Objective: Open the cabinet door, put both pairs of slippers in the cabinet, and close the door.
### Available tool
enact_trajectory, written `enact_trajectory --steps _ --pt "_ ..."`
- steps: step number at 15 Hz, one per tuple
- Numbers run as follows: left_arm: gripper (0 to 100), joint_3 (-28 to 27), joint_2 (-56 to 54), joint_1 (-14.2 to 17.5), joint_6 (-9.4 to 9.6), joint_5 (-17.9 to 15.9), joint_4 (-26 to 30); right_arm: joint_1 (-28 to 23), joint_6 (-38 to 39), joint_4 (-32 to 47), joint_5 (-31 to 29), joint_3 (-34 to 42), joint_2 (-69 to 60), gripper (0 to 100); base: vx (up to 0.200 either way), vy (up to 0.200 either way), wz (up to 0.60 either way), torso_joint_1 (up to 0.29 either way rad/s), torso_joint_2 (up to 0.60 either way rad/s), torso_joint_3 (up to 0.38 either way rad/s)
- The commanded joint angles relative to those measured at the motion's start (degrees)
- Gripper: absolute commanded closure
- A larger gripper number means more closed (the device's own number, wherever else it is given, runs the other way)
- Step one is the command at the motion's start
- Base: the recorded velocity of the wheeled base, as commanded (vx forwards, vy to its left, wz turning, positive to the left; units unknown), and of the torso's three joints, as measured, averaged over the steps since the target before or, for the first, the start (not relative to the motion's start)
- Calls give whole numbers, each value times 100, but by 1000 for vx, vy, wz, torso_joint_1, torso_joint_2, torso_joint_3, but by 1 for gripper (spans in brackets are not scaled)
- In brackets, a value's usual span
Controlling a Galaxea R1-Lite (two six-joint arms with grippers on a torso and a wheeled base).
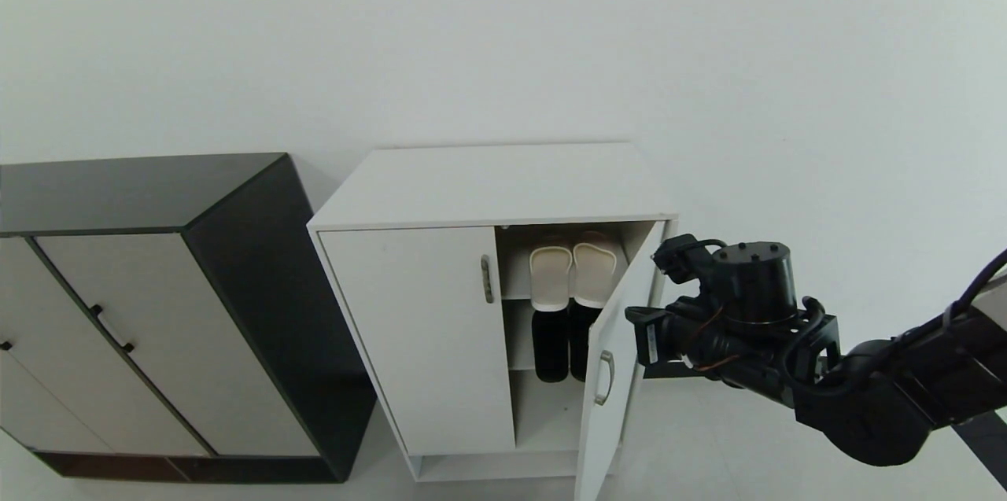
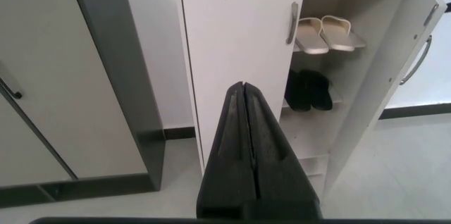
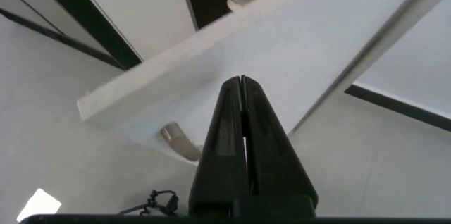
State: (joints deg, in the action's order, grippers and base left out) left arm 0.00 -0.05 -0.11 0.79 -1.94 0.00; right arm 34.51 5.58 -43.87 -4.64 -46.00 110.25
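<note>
Head view: the white cabinet (image 1: 488, 186) stands against the wall, its left door (image 1: 417, 328) shut and its right door (image 1: 621, 304) swung partly open toward the near side. White slippers (image 1: 570, 273) lie on the top shelf and black slippers (image 1: 560, 344) on the shelf below, so I judge only the closing is left. The right arm (image 1: 787, 351) is just beside the open door's outer face, near the handle (image 1: 604, 377). Bare floor lies to the right, and a dark cabinet (image 1: 260, 312) stands to the left.

Left wrist view: the left gripper (image 2: 243, 86) hangs well back from the cabinet, fingers pressed together and empty. The white slippers overhang their shelf, so a closing door might bump them.

Right wrist view: the right gripper (image 3: 243, 82), fingers pressed together and empty, points at the door's face near its handle. I cannot tell whether they touch. A push could slide off the smooth panel or snag the handle.
</note>
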Motion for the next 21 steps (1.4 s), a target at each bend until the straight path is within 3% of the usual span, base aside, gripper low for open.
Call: enact_trajectory --steps 1,21 --pt "100 0 5 2 0 0 0 3 4 2 -1 -252 286 100 0 0 0 0 0 0" --pt "100 0 5 2 -9 0 0 -261 4 37 -10 -2282 2000 100 0 0 0 0 0 0"
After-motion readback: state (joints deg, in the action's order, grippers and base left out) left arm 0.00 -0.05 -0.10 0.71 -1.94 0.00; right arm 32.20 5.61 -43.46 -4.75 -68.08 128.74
